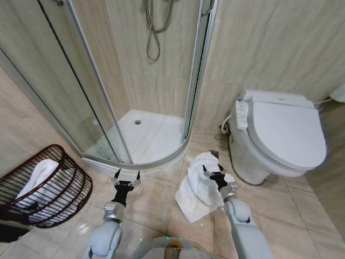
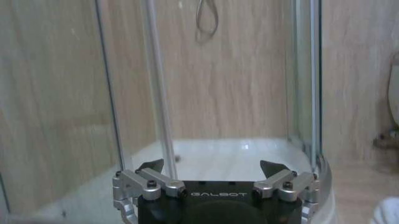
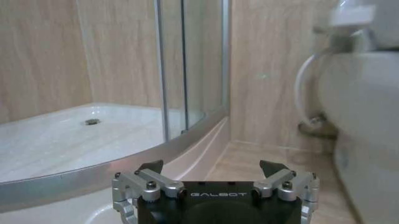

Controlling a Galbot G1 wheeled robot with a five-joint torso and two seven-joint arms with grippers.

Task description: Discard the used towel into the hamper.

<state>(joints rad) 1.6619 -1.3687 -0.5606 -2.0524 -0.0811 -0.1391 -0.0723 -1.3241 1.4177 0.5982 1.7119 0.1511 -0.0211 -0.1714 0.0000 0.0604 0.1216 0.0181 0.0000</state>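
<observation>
you are in a small bathroom with a beige tiled floor [image 1: 145,210] and beige tiled walls. a glass shower enclosure [image 1: 91,97] with a white curved tray [image 1: 145,137] fills the far corner, a shower hose [image 1: 153,32] hanging inside. a white toilet [image 1: 277,135] with its lid down stands at the right wall. the towel [image 1: 197,189], white and crumpled, lies on the floor between the tray's curved edge and the toilet base. the hamper [image 1: 59,189] stands upright at the floor's left edge, well apart from that towel, with another white cloth [image 1: 38,178] inside it. your right gripper [image 1: 214,171] hangs over the towel with its jaws spread wide, holding nothing. your left gripper [image 1: 126,176] hovers above bare floor near the tray's edge, jaws wide too. both wrist views show the word "galbot" on the gripper bodies.
</observation>
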